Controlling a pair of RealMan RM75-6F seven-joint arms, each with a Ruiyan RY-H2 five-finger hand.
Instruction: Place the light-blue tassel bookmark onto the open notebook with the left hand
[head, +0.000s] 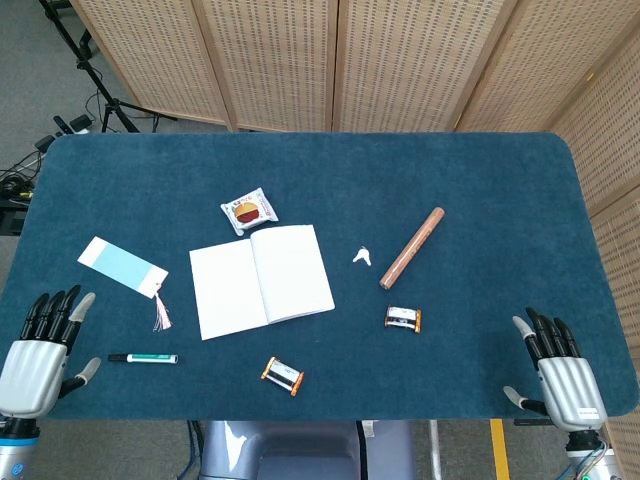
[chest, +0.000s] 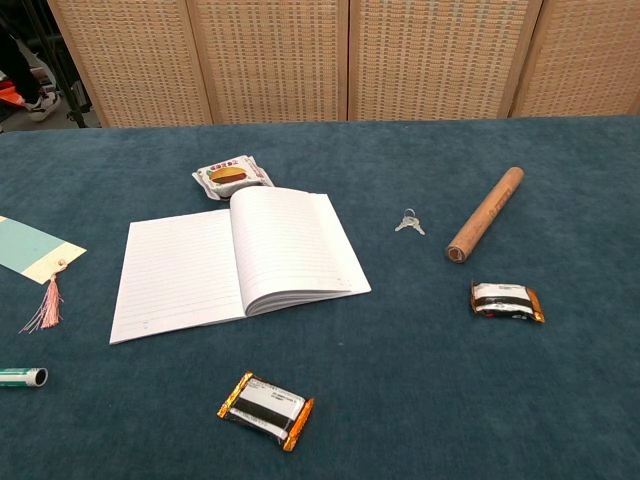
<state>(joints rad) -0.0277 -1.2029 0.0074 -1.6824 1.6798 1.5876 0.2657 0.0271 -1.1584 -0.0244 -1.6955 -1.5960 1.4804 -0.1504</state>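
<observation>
The light-blue bookmark (head: 122, 266) with a pink tassel (head: 161, 314) lies flat on the blue table, left of the open notebook (head: 260, 279). In the chest view the bookmark (chest: 33, 250) shows at the left edge and the notebook (chest: 235, 260) lies open at centre left. My left hand (head: 36, 350) hovers at the near left corner, fingers spread, holding nothing, below and left of the bookmark. My right hand (head: 560, 376) is at the near right corner, fingers apart and empty. Neither hand shows in the chest view.
A green marker (head: 144, 358) lies between my left hand and the notebook. A snack packet (head: 249, 212) sits behind the notebook, keys (head: 361, 256) and a brown tube (head: 411, 247) to its right. Two wrapped bars (head: 282, 376) (head: 403, 319) lie near the front.
</observation>
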